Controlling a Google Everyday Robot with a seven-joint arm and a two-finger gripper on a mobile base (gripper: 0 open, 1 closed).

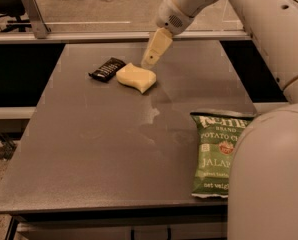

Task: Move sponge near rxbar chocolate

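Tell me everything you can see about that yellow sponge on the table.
The sponge is a pale yellow, unmarked block that looks like soft foam, with wavy, S-curved sides. It lies flat on the grey table, toward the far side, and its long axis runs slightly diagonally. Its left end sits right beside the dark rxbar chocolate; whether they touch is unclear. The gripper hangs just above the sponge's far edge, and they are not touching.
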